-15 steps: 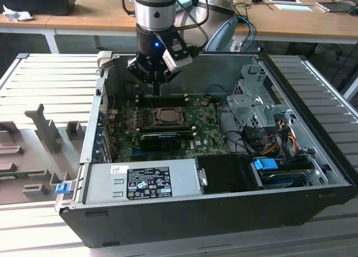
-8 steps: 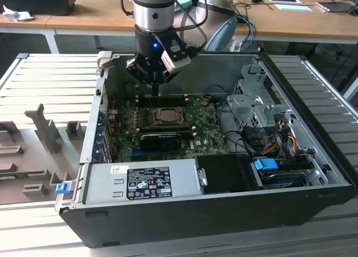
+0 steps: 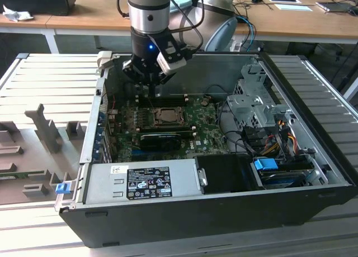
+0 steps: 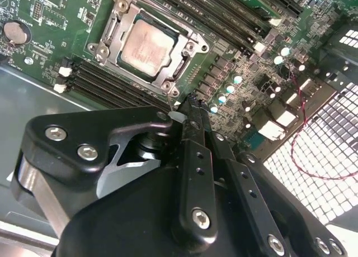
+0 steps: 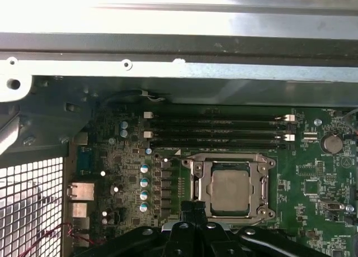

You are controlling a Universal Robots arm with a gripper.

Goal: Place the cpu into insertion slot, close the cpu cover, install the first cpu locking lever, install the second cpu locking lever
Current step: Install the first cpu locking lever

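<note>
The cpu (image 4: 146,47) lies flat in the insertion slot (image 4: 112,31) on the green motherboard, its dull grey top showing through the window of the cpu cover (image 4: 173,67). The cover lies down flat over the chip. In the first wrist view the cpu (image 5: 229,190) sits just beyond my gripper (image 5: 194,208). My gripper (image 4: 193,103) hangs shut beside one corner of the socket, where a thin wire lever end (image 4: 169,100) sticks out; I see nothing between the fingers. In the exterior view my gripper (image 3: 154,89) hovers inside the open case behind the cpu (image 3: 166,116).
Long black memory slots (image 5: 218,128) run beside the socket. A black card (image 3: 162,138) lies in front of it, then the power supply (image 3: 140,181). A drive cage (image 3: 251,103) and cables (image 3: 279,134) stand at the exterior view's right. The case wall (image 5: 168,44) is close.
</note>
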